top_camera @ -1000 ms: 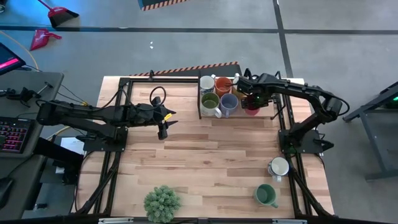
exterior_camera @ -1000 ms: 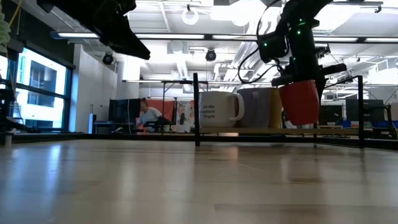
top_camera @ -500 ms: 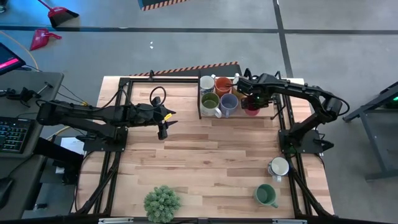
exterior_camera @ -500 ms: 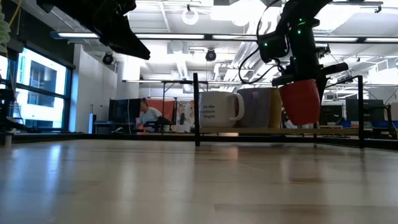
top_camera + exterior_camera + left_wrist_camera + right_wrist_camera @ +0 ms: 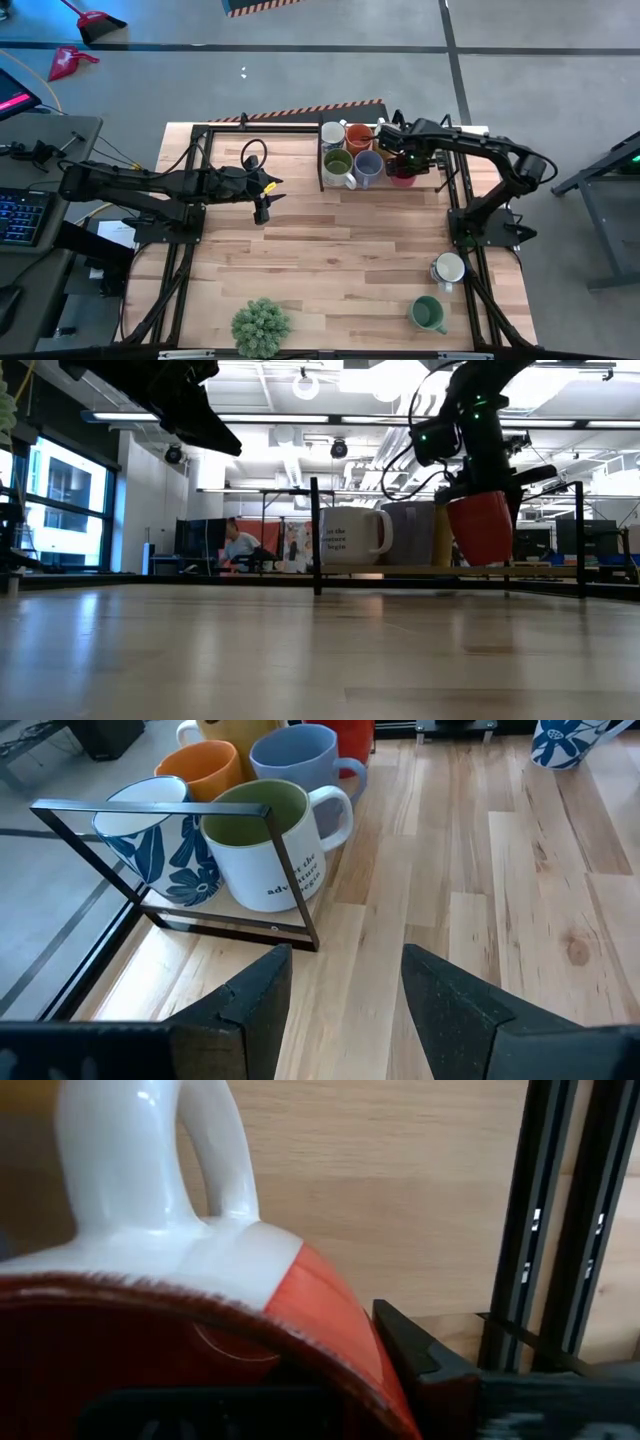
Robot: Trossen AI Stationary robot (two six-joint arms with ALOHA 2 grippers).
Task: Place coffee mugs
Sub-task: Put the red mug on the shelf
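Wooden slat table (image 5: 330,250) w/ black frame rails sits on a grey shop floor; low view looks across it into an office w/ ceiling lights and a person (image 5: 238,546) seated far back.

Left side: left arm reaches in from the table's left edge, left gripper (image 5: 262,205) hanging over bare wood near table centre, well apart from any mug. Left wrist view shows its two fingers (image 5: 262,995) spread apart w/ nothing between them, facing the mug cluster.

Front edge, left of centre: bushy potted plant (image 5: 261,327).

Centre-back: black wire rack (image 5: 180,915) holds the cluster. White mug w/ blue flowers (image 5: 333,134) and orange mug (image 5: 359,135) in the back row; white mug w/ olive inside (image 5: 338,167) and blue-grey mug (image 5: 368,167) in front, all touching or just beside each other. A cream/yellow mug (image 5: 225,730) shows behind them in the left wrist view.

Right of cluster: right gripper (image 5: 405,160) is clamped on the rim of a red mug w/ white handle (image 5: 479,526), held just beside the blue-grey mug. Low view shows it tilted and off the rack floor.

Right front: white mug (image 5: 449,268) near the right rail, dark green mug (image 5: 428,314) nearer the front edge, both standing upright on the table, apart from each other.
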